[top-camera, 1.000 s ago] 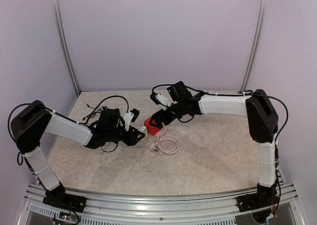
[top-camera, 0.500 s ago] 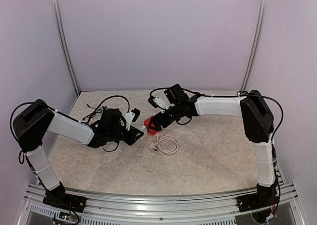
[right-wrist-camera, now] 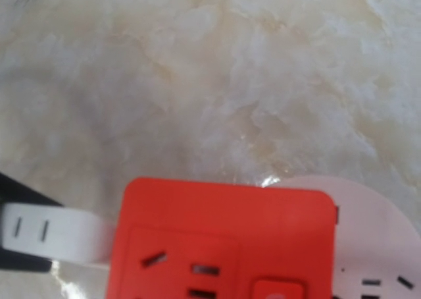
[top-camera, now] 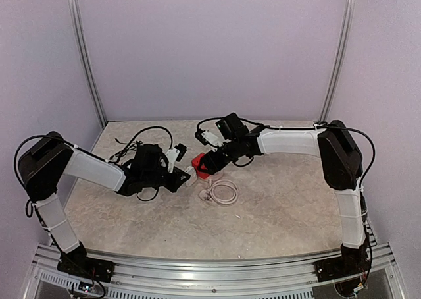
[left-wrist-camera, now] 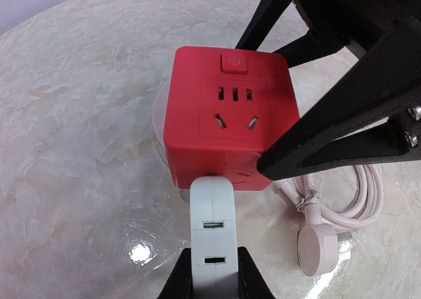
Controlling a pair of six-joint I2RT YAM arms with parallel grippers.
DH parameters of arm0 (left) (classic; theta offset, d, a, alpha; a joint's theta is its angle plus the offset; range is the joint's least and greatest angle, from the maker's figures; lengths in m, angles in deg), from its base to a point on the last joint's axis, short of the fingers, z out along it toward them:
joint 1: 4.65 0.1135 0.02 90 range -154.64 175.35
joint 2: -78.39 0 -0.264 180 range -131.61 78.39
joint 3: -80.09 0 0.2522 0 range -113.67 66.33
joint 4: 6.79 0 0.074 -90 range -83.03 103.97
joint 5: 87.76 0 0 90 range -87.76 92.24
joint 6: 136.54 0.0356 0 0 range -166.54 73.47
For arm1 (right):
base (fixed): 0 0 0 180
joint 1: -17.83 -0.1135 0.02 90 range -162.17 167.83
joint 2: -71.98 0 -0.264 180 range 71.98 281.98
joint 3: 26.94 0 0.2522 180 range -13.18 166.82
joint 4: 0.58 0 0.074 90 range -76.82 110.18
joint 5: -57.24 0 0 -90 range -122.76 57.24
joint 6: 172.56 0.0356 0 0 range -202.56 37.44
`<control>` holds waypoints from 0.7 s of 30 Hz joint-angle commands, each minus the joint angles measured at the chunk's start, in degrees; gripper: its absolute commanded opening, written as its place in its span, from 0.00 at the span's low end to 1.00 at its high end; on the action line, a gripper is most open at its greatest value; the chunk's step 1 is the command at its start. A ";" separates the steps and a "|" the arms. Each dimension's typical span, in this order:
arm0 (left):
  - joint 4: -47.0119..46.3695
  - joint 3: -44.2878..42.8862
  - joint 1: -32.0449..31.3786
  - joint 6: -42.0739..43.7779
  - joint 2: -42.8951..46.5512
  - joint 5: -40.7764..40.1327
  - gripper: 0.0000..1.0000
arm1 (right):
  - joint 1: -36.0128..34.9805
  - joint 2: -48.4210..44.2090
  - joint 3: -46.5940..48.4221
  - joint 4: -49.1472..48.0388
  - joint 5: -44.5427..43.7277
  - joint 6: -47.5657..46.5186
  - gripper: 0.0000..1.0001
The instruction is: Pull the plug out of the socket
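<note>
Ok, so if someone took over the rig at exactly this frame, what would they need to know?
Left gripper: shut on the plug, at its outer end.
Right gripper: appears clamped on the socket, steadying it.
The plug is seated in the socket's side face; no gap shows.
Done: both grasps.
Left to do: pull the plug straight out while the right holds.
A loose white cable lies beside the socket.

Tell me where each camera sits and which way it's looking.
Top external: above and behind the bases, looking down; both arms show, meeting at the socket.
Left wrist: low, facing the socket; left gripper holds the plug, right gripper holds the socket.
Right wrist: close above the socket, looking down; own fingers unseen.
All share the socket.
</note>
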 commanded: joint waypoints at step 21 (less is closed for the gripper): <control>6.88 5.99 -1.29 -3.46 7.21 -0.46 0.00 | 0.08 0.95 -3.63 1.33 -3.81 -0.55 0.33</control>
